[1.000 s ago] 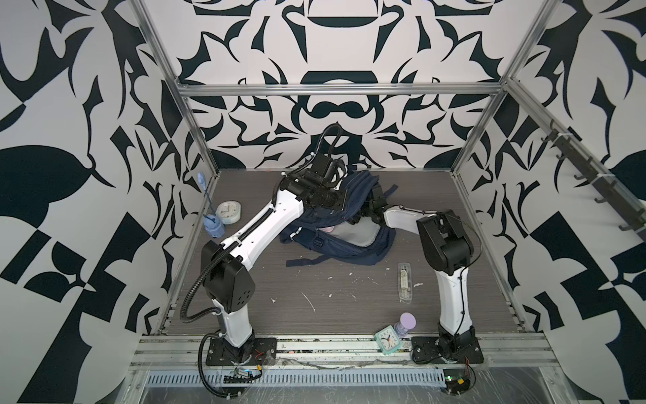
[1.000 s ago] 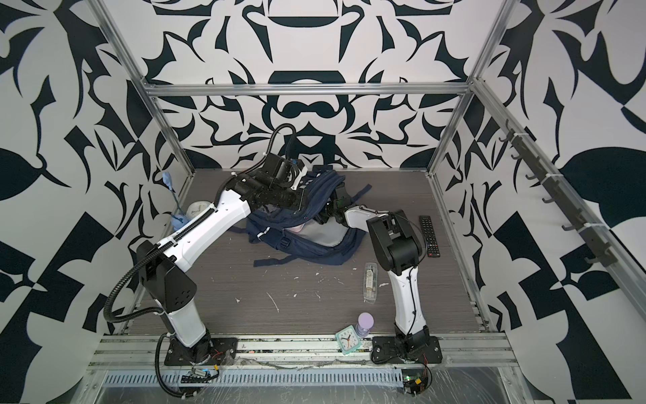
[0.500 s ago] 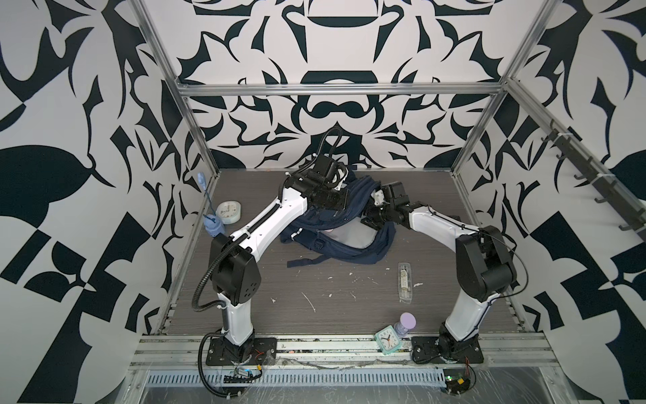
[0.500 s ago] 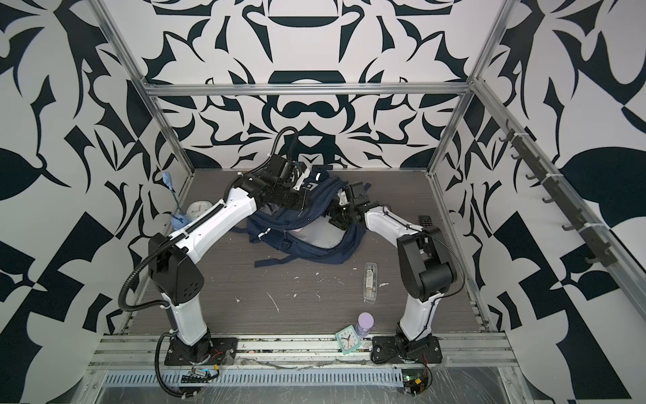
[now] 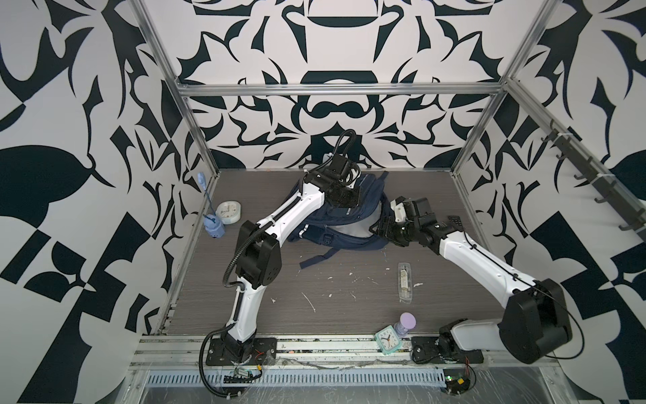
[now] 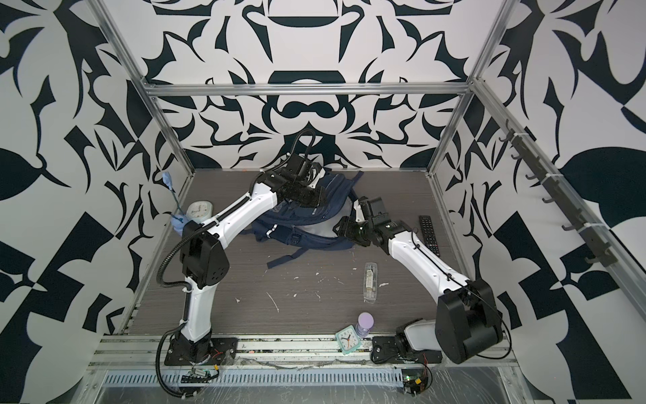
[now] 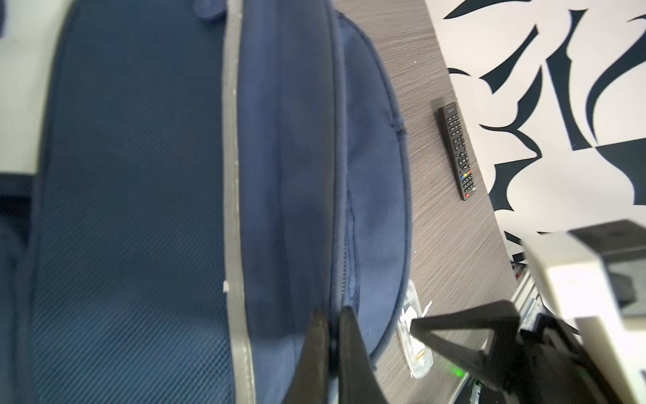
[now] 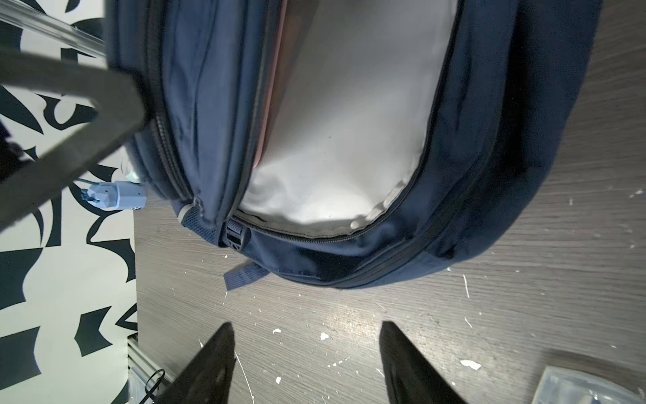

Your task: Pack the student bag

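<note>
The student bag [image 5: 344,229] [image 6: 307,227], navy blue, lies at the back of the table with its main compartment open, showing pale lining [image 8: 349,105]. My left gripper [image 5: 349,209] [image 6: 309,207] reaches over the bag from the left and is shut on the seam of its upper edge [image 7: 332,314]. The right gripper [image 5: 378,229] [image 6: 341,228] hovers at the bag's right side, just outside the opening. In the right wrist view it [image 8: 304,327] stands open over bare table with nothing between the fingers.
A black remote [image 6: 429,233] [image 7: 458,154] lies right of the bag. A clear case [image 5: 404,280] lies mid-table, with a lilac-capped bottle [image 5: 406,321] and a mint alarm clock [image 5: 388,344] at the front edge. A white clock [image 5: 228,212] and a blue figure [image 5: 214,227] stand at the left wall.
The right arm's elbow has swung out low to the right, and its gripper has drawn back to the bag's front right edge, jaws a little narrower. The left gripper keeps its hold.
</note>
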